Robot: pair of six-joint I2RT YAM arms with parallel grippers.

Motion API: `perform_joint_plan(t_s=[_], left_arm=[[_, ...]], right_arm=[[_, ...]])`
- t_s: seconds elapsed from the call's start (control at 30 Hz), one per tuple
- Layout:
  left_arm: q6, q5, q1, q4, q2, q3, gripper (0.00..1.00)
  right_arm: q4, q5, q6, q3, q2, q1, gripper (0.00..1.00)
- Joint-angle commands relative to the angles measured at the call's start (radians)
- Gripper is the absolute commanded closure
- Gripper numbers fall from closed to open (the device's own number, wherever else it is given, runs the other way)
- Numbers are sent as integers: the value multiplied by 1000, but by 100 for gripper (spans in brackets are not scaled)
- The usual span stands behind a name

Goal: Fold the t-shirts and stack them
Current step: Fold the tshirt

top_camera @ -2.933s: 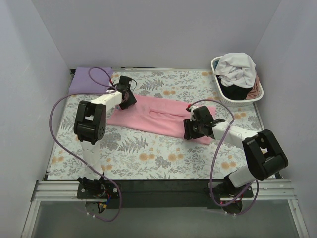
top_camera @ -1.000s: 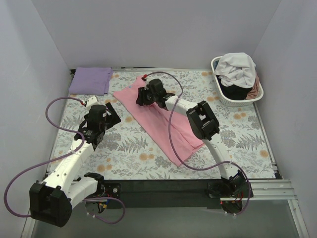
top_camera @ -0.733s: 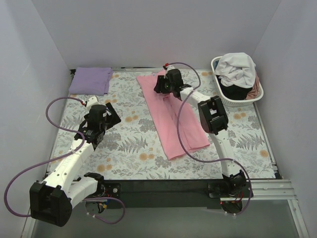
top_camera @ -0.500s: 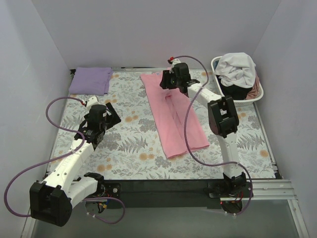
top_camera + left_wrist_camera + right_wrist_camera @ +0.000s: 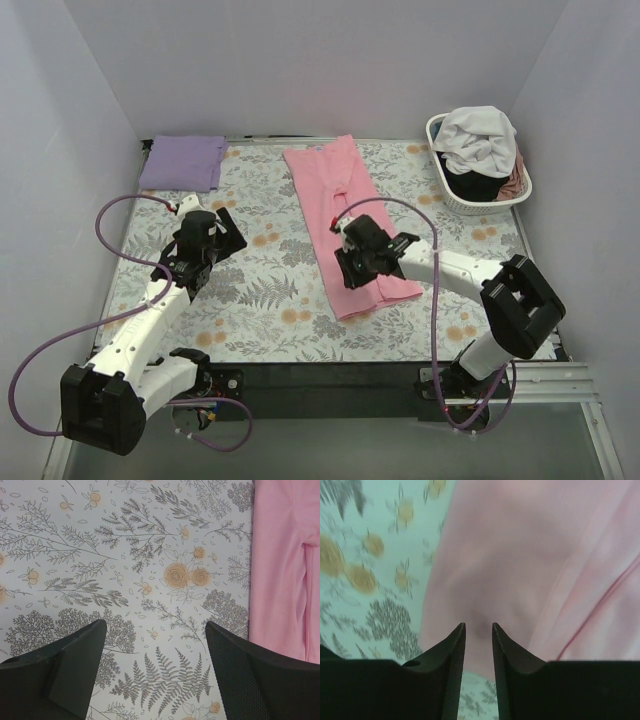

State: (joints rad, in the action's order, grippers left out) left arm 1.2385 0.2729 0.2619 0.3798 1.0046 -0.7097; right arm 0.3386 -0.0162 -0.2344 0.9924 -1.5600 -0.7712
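Note:
A light pink t-shirt (image 5: 335,200) lies flat as a long strip, from the back centre of the table toward the front. My right gripper (image 5: 348,262) hovers low over its near part, jaws narrowly open with nothing between them; the right wrist view shows the gripper (image 5: 479,625) above the pink cloth (image 5: 520,555). My left gripper (image 5: 212,232) is wide open and empty over the floral cover, left of the shirt; the left wrist view shows the gripper (image 5: 155,624) with the pink edge (image 5: 280,555) at the right. A folded lavender t-shirt (image 5: 182,162) lies at the back left.
A white slatted basket (image 5: 460,205) stands at the back right, holding a white t-shirt (image 5: 478,138), a black one (image 5: 478,185) and a dusty pink one (image 5: 515,185). Grey walls close in the table on three sides. Purple cables loop from both arms.
My right gripper swung the pink shirt's far end round to the back, let it go and drew back over the near part. The left arm has pulled away and now holds still.

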Motion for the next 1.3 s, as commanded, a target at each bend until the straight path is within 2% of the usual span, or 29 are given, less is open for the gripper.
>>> perform_joint_plan(t_s=[0.0,0.13,0.37,0.73,0.87,1.07,1.27], left_arm=[[-7,0,-6,-16,-4,-8,21],[-7,-8,-4,-16,-3,-10,21],[-10,9,-6,-10,-8,-5,21],[-22,9,-6,-1,19,-13,21],[-27,2,-6,7,37,-11,21],[27,-156,7,28,58,-13,21],[71,-222,37,111,63,-33,21]], right_arm=[[111,64,-81,-64,77,-88,66],[111,96,-108,-86,51,-151,69],[119,81,-132,3,-106,-243,69],[165,84,-126,310,-362,-330,69],[181,110,-132,269,-315,-330,68],[180,137,-172,122,-154,-330,67],[180,163,-186,78,-49,-327,64]])
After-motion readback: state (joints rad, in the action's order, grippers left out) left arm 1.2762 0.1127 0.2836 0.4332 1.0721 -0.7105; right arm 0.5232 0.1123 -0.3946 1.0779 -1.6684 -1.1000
